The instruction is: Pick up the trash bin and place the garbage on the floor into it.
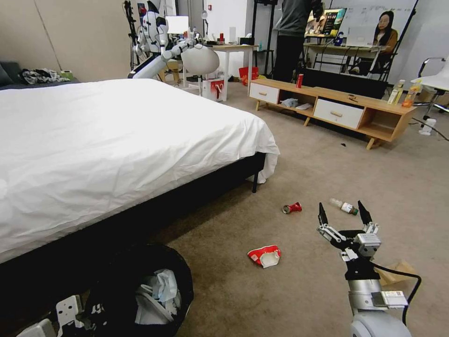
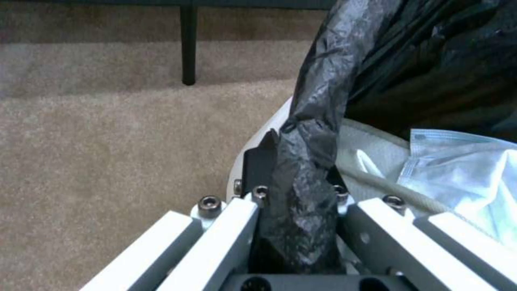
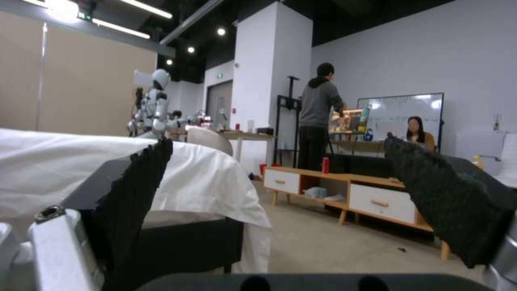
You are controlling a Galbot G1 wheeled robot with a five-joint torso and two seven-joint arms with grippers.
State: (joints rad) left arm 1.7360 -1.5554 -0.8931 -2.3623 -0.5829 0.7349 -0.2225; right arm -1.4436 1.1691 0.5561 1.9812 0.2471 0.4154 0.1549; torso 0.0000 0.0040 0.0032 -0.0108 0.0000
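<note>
No legible text, label, brand, number or sign was found in any view. The flattened red-and-white packet (image 1: 264, 255) on the carpet at lower centre of the head view carries print too small to read. The upright red can (image 1: 300, 80) on the low wooden cabinet (image 1: 374, 105) at upper right shows no readable marking. The whiteboard (image 3: 401, 115) writing at right of the right wrist view cannot be made out.

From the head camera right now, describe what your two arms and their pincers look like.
The right pincer has two black pointed fingers with serrated inner faces, on silver-grey linkages and a black wrist. Behind it sits a silver cylindrical forearm carrying a white label, with a black cable looping along its side. The left pincer has white flat link bars with steel hex bolts and black fingertips.
</note>
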